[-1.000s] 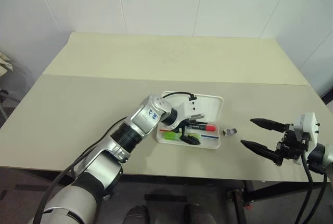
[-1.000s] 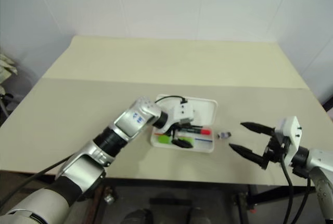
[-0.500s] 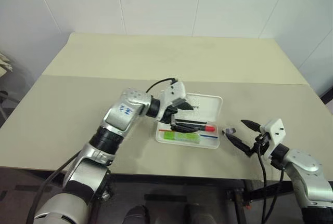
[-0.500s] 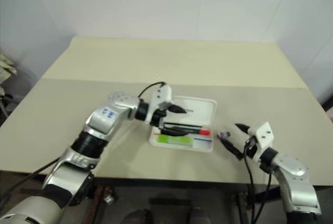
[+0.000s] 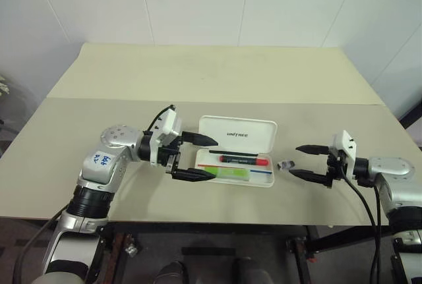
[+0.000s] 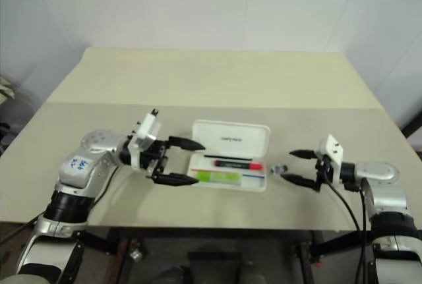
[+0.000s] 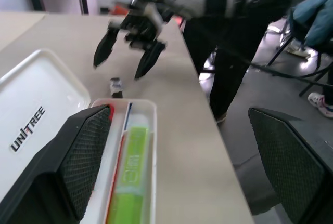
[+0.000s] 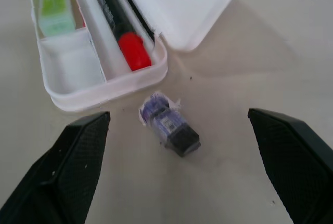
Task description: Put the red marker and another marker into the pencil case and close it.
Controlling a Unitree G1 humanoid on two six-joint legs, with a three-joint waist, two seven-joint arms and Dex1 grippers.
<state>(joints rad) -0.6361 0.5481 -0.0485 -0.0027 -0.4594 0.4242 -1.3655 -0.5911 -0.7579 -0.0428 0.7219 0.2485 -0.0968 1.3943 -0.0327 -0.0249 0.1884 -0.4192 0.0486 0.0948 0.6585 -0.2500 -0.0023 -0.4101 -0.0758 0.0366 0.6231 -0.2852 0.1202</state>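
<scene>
1. Lying open at centre of the frame: the pencil case [image 5: 266, 180], lid [image 5: 241, 134] folded back toward the upper side, tray toward the lower side, on the table [image 5: 198, 80].
2. Resting inside the tray, upper compartment: the red marker [image 5: 244, 160], red cap toward the right.
3. Resting inside the tray, lower compartment: the light-green marker [image 5: 231, 173], flat, just below the red one.
4. Placed just right of the case, apart from it: a small dark-and-bluish object [image 8: 169, 124], kind not determinable.
5. Positioned left of centre, at the case's left end: left gripper [image 5: 196, 157], fingers spread wide, holding nothing, one finger over the lid's edge, the other beside the tray's lower corner.
6. Positioned at right of frame, pointing toward the case: right gripper [image 5: 302, 161], fingers spread wide, empty, near the small object.
7. Judged step: both markers stowed; closing left to do.
8. Judged next move: closing the right gripper around the small object, drawing the left gripper back from the case.
</scene>
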